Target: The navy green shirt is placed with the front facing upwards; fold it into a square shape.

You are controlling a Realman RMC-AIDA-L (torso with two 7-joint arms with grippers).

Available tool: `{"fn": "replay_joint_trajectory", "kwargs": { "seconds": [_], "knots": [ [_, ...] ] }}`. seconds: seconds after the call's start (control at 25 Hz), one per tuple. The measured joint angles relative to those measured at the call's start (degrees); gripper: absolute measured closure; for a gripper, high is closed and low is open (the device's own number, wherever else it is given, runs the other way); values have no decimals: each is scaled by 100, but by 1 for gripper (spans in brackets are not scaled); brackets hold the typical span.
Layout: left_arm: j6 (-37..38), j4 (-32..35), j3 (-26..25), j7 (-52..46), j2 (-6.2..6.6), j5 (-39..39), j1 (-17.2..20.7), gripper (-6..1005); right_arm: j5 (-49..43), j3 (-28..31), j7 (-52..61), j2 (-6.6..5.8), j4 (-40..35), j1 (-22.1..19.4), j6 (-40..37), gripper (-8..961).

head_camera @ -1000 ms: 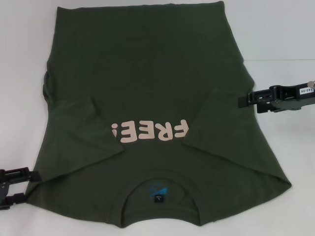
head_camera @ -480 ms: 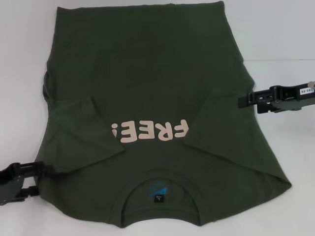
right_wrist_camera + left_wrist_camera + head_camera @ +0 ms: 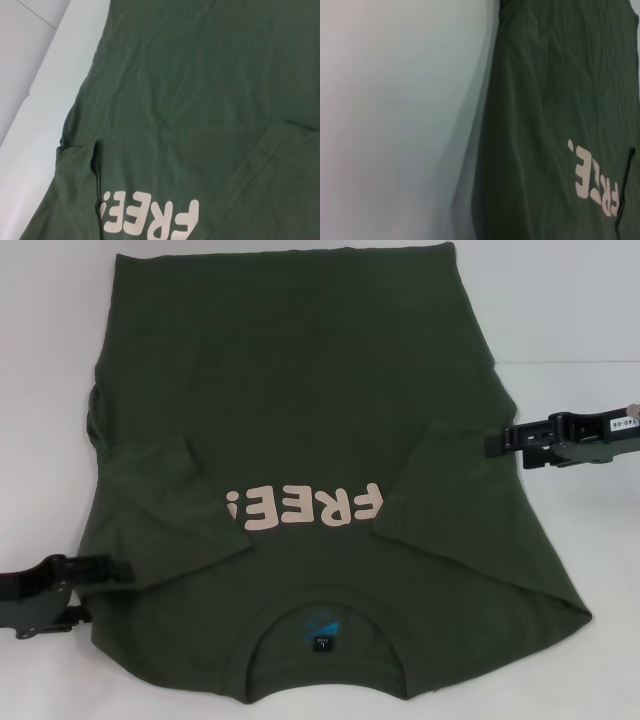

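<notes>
The left gripper has slid in from the table's edge over the past second and now has its fingertips over the near-left edge of the navy green shirt, just below the folded-in left sleeve; from where I stand its jaws look spread open, but I cannot tell whether they have any cloth between them. The right gripper has hardly moved in that time, its tip hovering over the shirt's right edge beside the folded-in right sleeve, and its jaws are spread. The shirt itself has not shifted except at its near-left corner, which has been pushed inward: it lies flat on the white table, front up, collar nearest the robot and hem at the far side, the pink FREE! print partly covered by the two sleeves already turned inward. I take the left arm's approach as the start of the next fold, most likely seizing the shoulder edge so the collar end can be carried toward the hem. The right arm would need to come down to the matching corner, or the fold will go askew.
</notes>
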Motion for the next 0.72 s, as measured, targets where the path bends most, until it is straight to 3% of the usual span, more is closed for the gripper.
{"fn": "replay_joint_trajectory", "kwargs": {
  "seconds": [0.32,0.52,0.64,0.72],
  "knots": [
    [-24,10,174,112,5,-2,-39,241,-26,8,-10,0,0,-10,0,84],
    [-37,43,204,116,10,4,-44,481,-14,39,14,-5,0,-43,-26,84],
    [-49,44,213,120,10,7,-45,721,-3,81,19,-9,0,-72,-29,84],
    [-51,52,214,140,9,8,-49,786,1,107,29,-9,0,-93,-20,84]
  ]
}}
